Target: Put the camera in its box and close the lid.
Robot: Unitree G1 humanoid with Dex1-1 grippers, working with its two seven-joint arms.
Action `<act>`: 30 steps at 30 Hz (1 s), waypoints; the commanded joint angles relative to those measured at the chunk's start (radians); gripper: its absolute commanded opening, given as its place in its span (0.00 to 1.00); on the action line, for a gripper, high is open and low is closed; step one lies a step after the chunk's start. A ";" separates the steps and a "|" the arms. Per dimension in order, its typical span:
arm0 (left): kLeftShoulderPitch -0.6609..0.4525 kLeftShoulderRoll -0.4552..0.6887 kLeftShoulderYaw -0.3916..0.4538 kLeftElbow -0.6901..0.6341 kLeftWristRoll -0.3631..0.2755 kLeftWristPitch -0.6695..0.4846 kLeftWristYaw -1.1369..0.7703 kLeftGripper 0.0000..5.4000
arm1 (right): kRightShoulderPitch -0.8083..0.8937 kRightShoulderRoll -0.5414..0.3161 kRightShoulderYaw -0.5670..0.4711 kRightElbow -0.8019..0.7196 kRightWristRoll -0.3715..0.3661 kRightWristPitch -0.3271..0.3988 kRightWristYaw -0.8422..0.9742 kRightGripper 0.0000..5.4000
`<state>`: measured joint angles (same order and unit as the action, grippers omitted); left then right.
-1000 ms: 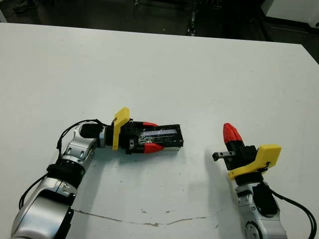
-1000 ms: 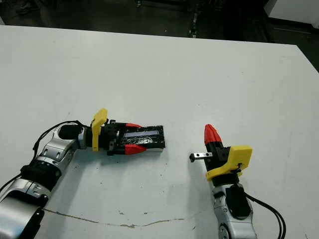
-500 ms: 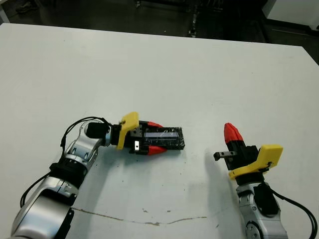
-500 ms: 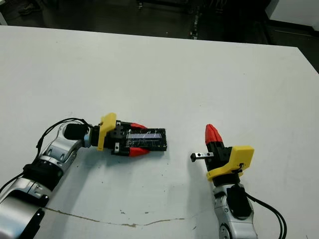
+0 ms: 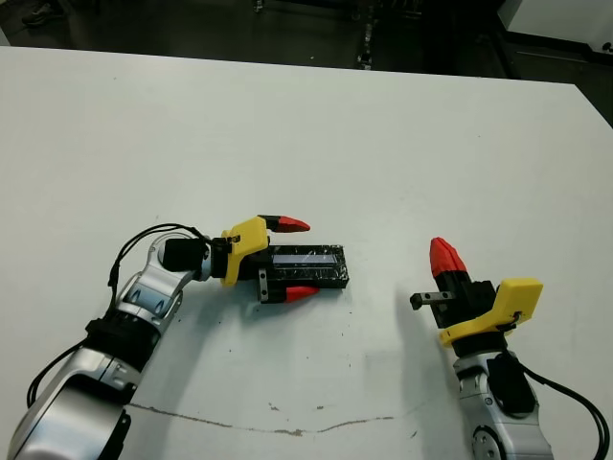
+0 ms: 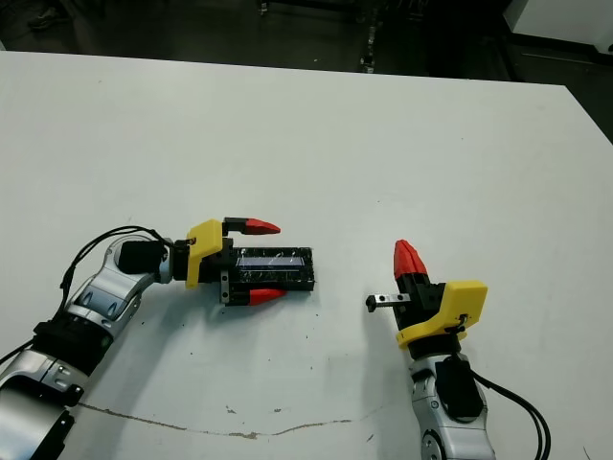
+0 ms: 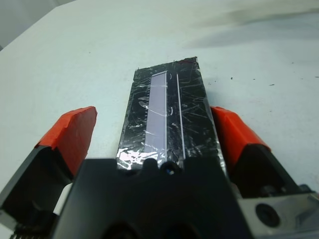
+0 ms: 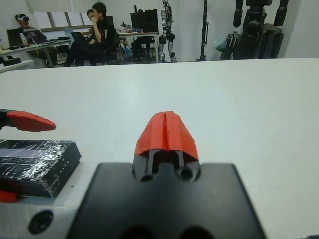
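Closed box on table: glossy, crinkly, prob. slippery, light; grip long sides. Left gripper (image 5: 292, 258) fingers spread, straddling it. Right gripper (image 5: 442, 256) pinched closed, empty.

Broad white matte table (image 5: 287, 115), faintly scuffed, one thin crack line near the front edge. Beyond it, dark floor (image 5: 172, 24). Farther back (right wrist view): seated people at cluttered desks (image 8: 94, 32), dark equipment stands (image 8: 249, 25), pale walls.
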<state>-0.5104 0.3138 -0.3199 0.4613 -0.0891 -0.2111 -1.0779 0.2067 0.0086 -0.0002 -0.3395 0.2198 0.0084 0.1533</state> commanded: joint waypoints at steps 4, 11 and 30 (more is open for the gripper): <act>0.076 0.076 0.014 0.021 0.010 0.038 -0.028 1.00 | 0.010 -0.012 -0.006 0.000 -0.003 0.007 -0.003 0.00; 0.125 0.190 0.080 -0.030 -0.056 0.076 -0.085 1.00 | 0.011 -0.009 -0.005 -0.003 -0.001 0.011 -0.006 0.00; 0.338 0.392 0.362 -0.268 -0.184 0.235 0.006 1.00 | 0.003 -0.011 0.003 0.007 -0.012 -0.003 -0.007 0.00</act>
<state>-0.1928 0.7091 0.0170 0.2127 -0.2621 -0.0044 -1.1053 0.2060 0.0076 0.0058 -0.3392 0.2127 0.0084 0.1457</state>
